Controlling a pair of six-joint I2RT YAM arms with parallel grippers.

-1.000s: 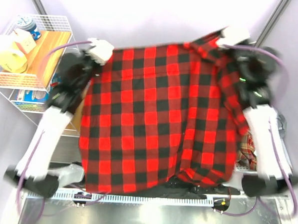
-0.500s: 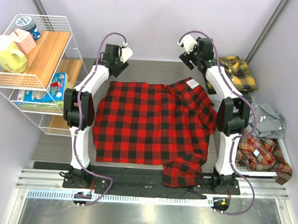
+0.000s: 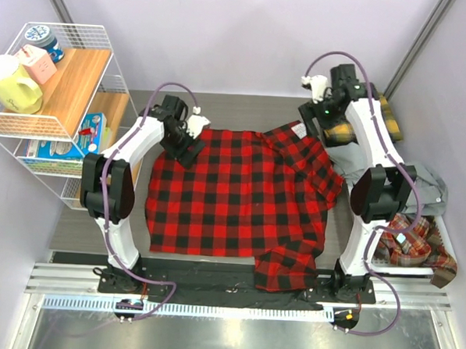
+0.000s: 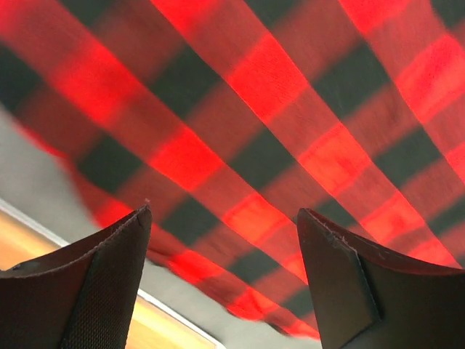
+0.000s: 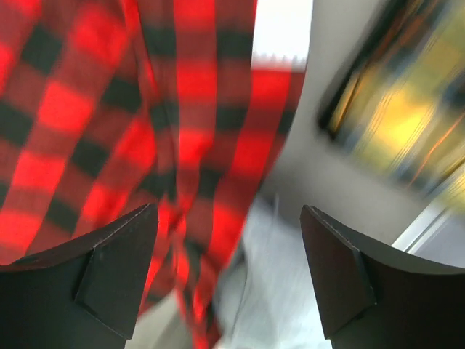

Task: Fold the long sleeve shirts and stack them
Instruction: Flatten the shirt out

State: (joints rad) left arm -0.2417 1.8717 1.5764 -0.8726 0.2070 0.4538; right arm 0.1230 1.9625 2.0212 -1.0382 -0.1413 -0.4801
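The red shirt (image 3: 232,194) lies spread on the table (image 3: 236,106) between the 2 arms. Its left part is flat and its right part is rumpled.

The left claw (image 3: 186,141) hangs over the shirt's far-left corner, pointing down at the cloth. In its wrist view the 2 fingers (image 4: 109,280) stand wide apart and released, with nothing between them. Red-and-black check fills the space under and ahead of the claw. The shirt's edge runs just below the left finger, with bare grey table past it.

The right claw (image 3: 316,119) hangs over the far-right corner, where the cloth is bunched and folded over itself. Its 2 fingers (image 5: 109,273) are also spread wide and grasp nothing. Creased red cloth lies below it and to its left, and a white tag (image 5: 283,29) on the shirt lies straight ahead of it. From the bunched corner, a fold of the shirt runs back toward the arm bases and drapes over the table's near edge.

The yellow shirt (image 3: 341,132) lies just to the right of the right claw, partly under that arm. It shows only as a blur in the wrist view. The grey shirt (image 3: 424,188) and the orange-brown shirt (image 3: 413,242) lie heaped well behind and to the right of that claw, by the right arm's base. A wire rack (image 3: 65,103) stands well to the left of the left claw.
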